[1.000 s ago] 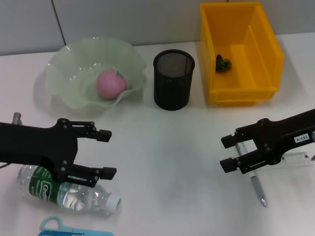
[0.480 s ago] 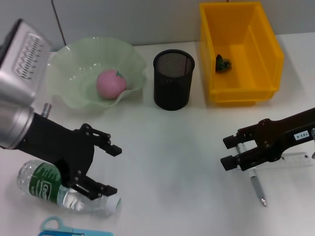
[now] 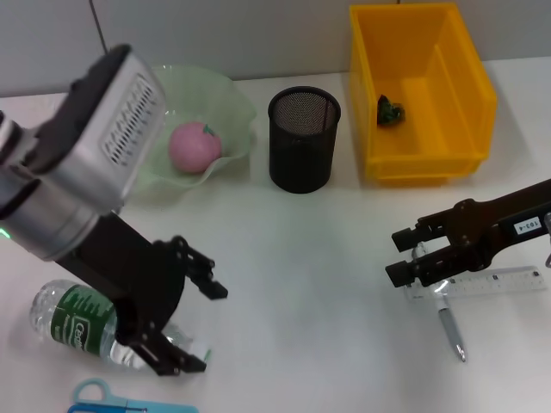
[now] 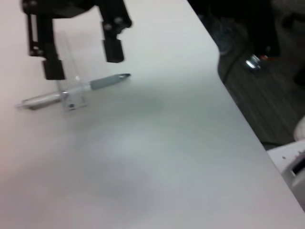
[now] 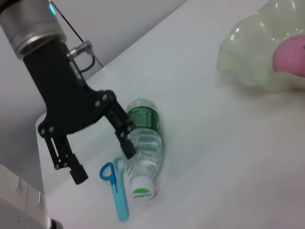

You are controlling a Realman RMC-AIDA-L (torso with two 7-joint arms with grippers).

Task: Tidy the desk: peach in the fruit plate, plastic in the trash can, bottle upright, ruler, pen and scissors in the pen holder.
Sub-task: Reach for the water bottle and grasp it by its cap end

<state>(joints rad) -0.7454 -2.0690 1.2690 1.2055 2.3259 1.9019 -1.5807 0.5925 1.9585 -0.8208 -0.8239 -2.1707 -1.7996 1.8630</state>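
Nearest the robot, blue scissors [image 3: 108,399] lie flat at the tabletop [image 3: 293,284] edge, just beside the bottle [image 3: 82,325], which lies on its side with its white cap [image 5: 141,193] pointing toward the middle. Its green label carries white lettering too small to read with confidence. The left gripper [image 3: 194,323] is angled down over the bottle's neck end, fingers apart above it and not clamped; that pose looks like a setup for gripping the bottle so it can be stood upright.

On the other side, the right gripper [image 3: 409,255] hovers with fingers apart over the spot where the pen [image 3: 449,325] crosses the clear ruler [image 3: 491,282], both flat on the tabletop. It appears lined up to pick one of them for the pen holder; which one cannot be told. A small white tag on that arm has print too fine to read.

Farther back, the black mesh pen holder [image 3: 304,139] stands empty. To its left the peach [image 3: 194,146] already sits in the pale green fruit plate [image 3: 232,107]; to its right the yellow bin [image 3: 420,90] holds a small dark green scrap [image 3: 390,110], likely the plastic.
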